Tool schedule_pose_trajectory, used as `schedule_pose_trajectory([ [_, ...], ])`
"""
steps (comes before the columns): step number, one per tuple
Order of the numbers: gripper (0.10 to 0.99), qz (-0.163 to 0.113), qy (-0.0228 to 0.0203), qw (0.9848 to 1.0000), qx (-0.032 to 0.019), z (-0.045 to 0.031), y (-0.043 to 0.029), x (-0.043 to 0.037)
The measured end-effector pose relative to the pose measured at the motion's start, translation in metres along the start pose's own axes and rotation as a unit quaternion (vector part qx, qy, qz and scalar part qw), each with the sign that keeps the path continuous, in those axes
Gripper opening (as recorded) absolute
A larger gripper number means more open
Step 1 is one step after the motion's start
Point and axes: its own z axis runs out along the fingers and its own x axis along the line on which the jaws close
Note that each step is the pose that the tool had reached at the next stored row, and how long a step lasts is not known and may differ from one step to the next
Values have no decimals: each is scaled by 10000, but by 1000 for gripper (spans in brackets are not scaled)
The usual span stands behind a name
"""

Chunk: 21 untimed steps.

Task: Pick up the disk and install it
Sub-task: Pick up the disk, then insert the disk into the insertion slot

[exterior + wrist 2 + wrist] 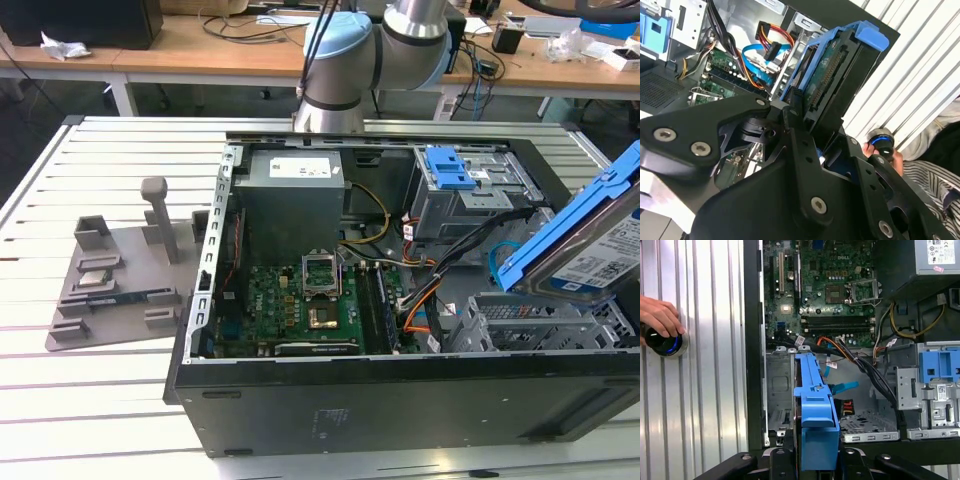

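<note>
above the case (400, 405), tilted blue-framed silver disk (598, 247)

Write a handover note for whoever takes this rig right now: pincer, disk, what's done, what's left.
The pincer is shut on the disk.
The disk is lifted and tilted, over the drive cage at the exterior view's right end of the open computer case.
Done: pick-up.
Left: the install; the disk is not yet seated in the cage.
Note: a person's hand rests on a blue-ringed knob on the slatted table beside the case.
</note>
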Motion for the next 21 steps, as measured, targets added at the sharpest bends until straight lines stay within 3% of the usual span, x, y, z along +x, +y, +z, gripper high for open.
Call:
schedule_pose_trajectory([
  [11, 365, 2, -1, 10000, 0, 7, 18, 1],
  [12, 365, 4, -4, 10000, 61, 7, 21, 0],
  [13, 365, 1, -11, 9998, 186, 8, 22, 1],
  [14, 365, 0, -13, 9998, 214, 8, 22, 1],
  [18, 365, 0, -15, 9997, 254, 10, 33, 1],
  [19, 365, -1, -15, 9997, 255, 16, 78, 4],
  [21, 365, -2, -15, 9997, 263, 36, 243, 14],
])
